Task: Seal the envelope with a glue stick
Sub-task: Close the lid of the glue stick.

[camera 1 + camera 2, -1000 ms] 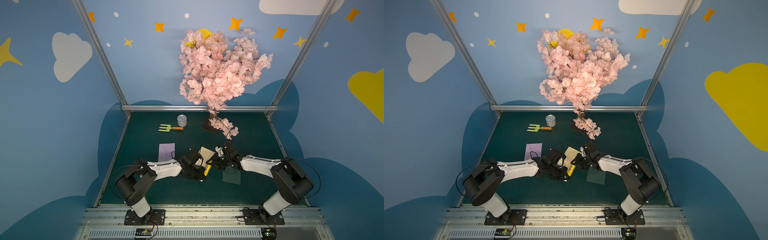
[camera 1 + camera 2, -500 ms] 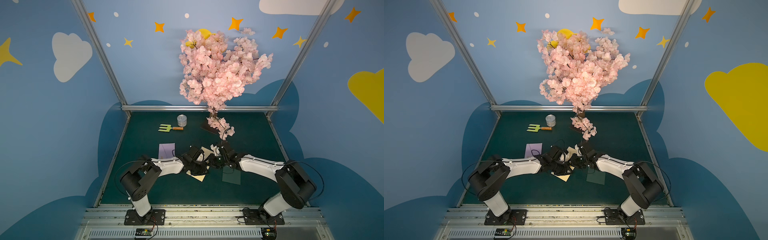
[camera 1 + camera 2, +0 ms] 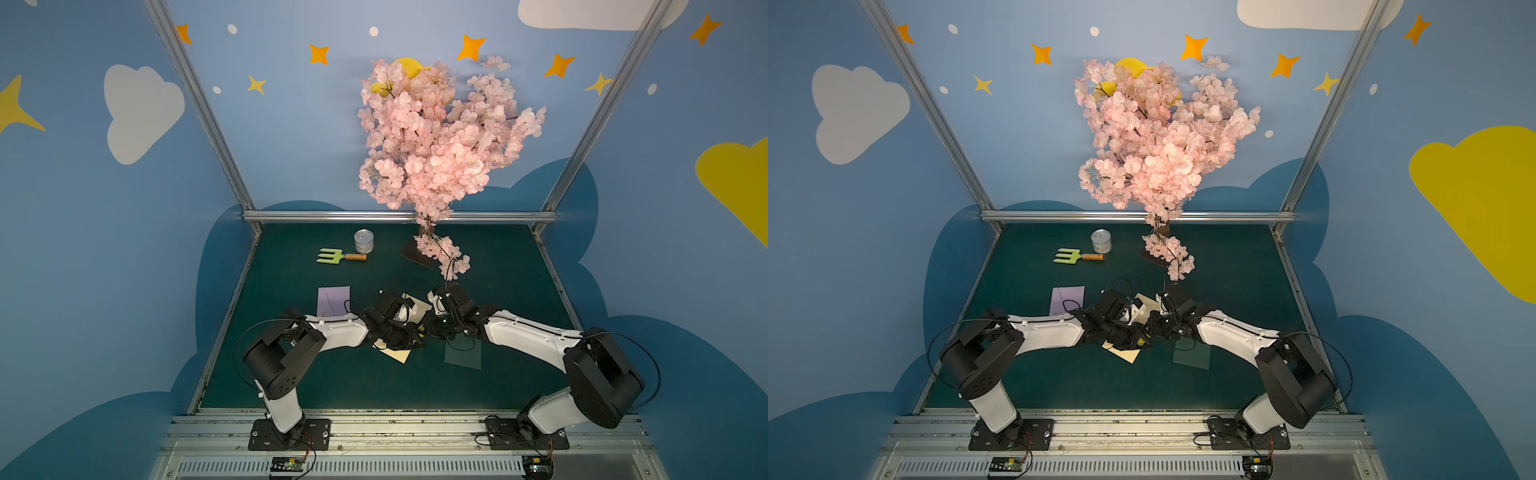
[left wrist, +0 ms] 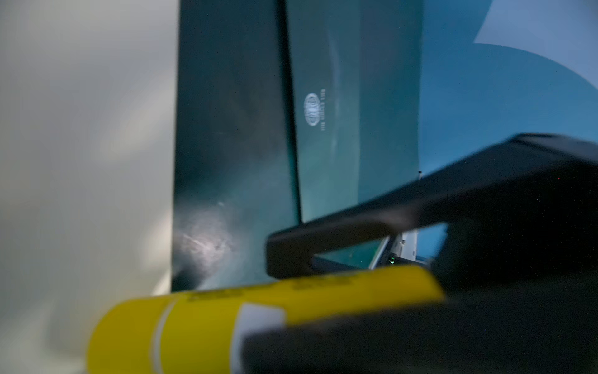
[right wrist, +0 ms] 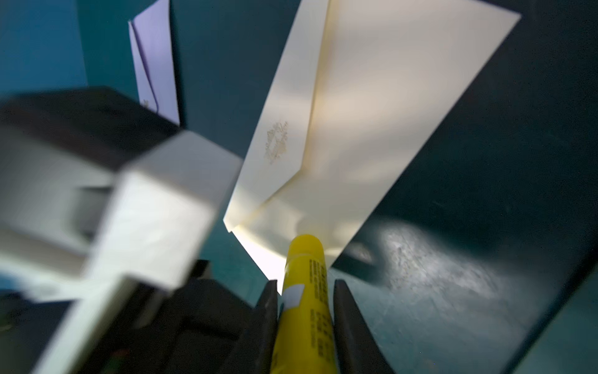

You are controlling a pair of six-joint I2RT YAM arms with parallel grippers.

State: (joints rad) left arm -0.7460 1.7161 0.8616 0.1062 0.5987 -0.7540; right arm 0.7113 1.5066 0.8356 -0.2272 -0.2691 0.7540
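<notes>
claws, glue stick and envelope: items as found

right claw [image 5: 304,284]: clenched on the glue stick [image 5: 304,259], with one black finger on each side of the yellow barrel, which runs out past the fingertips. the stick's rounded yellow end points at the near edge of the envelope [image 5: 372,113]; contact between them cannot be told.

left claw [image 3: 409,337]: open, low over the envelope, facing the right claw above it. it pinches nothing.

envelope: cream, on the green table [image 3: 353,386] beneath both claws, pointed-flap side with gold emblem upward. in both top views the two arms cover most of it, and one corner shows on the side nearest the arm bases.

lilac envelope [image 3: 332,298]: flat on the table, near the envelope on the left arm's side.

dark green envelope [image 3: 462,354]: just beside the envelope on the right arm's side.

green garden fork [image 3: 337,256] and tin can [image 3: 363,242]: side by side, well beyond the envelope toward the back wall.

pink blossom tree [image 3: 436,145]: beyond the envelope at the table's back edge, one branch drooping toward the right claw.
</notes>
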